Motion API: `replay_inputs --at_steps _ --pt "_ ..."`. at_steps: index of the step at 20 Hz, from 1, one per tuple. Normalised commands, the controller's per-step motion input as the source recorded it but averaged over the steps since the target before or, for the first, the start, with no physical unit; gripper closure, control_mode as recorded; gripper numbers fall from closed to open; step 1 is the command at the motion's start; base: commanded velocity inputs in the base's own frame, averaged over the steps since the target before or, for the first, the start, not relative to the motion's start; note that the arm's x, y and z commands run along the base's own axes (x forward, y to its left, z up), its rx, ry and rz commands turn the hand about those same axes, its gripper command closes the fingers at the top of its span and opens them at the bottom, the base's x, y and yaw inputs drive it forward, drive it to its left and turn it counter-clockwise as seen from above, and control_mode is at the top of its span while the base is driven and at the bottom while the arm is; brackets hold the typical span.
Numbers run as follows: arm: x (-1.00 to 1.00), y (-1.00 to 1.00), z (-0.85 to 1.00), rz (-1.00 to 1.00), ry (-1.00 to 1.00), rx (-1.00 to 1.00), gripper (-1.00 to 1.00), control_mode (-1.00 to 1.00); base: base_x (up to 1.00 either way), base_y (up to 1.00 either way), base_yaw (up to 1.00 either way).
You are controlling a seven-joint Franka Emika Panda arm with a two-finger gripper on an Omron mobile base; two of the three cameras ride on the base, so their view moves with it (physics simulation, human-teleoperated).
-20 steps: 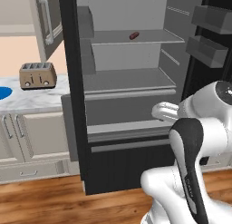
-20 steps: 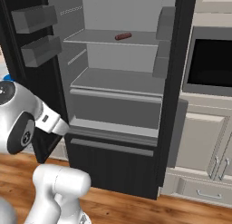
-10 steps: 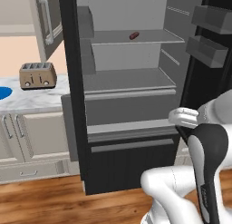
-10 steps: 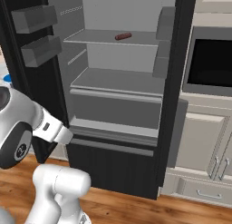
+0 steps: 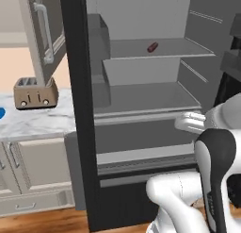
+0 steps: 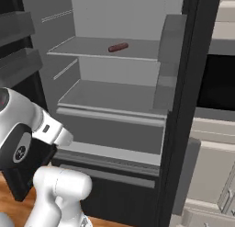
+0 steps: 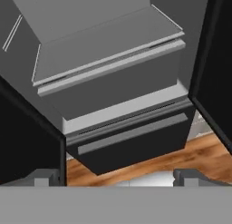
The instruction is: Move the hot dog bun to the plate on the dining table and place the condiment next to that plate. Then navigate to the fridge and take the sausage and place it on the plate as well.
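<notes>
the fridge (image 5: 141, 114) stands open, its pale grey interior facing the robot. the sausage (image 5: 152, 47) lies on the upper shelf (image 6: 101, 49), toward the far side, alone there. the gripper (image 7: 116, 177) sits low in front of the fridge, aimed at the lower shelf and the dark drawer (image 7: 131, 137) under it; its two fingertips (image 7: 41, 177) stand wide apart with nothing between them. the sausage is well above and beyond the gripper, apart from it. a toaster (image 5: 35, 93) sits on the marble counter (image 5: 33, 121) left of the fridge.
</notes>
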Motion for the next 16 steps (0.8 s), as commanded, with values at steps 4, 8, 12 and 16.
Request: replay_inputs --at_steps 4,8,12,16 --pt "0.00 0.00 0.00 0.00 0.00 0.00 -1.00 1.00 0.93 -0.25 -0.07" --pt "0.00 0.00 0.00 0.00 0.00 0.00 -1.00 1.00 0.88 -0.16 -0.07" --pt "0.00 0.00 0.00 0.00 0.00 0.00 -1.00 1.00 0.85 -0.12 -0.04" --pt "0.56 0.00 0.58 -0.04 0.01 -0.02 -1.00 -1.00 0.00 0.00 0.00"
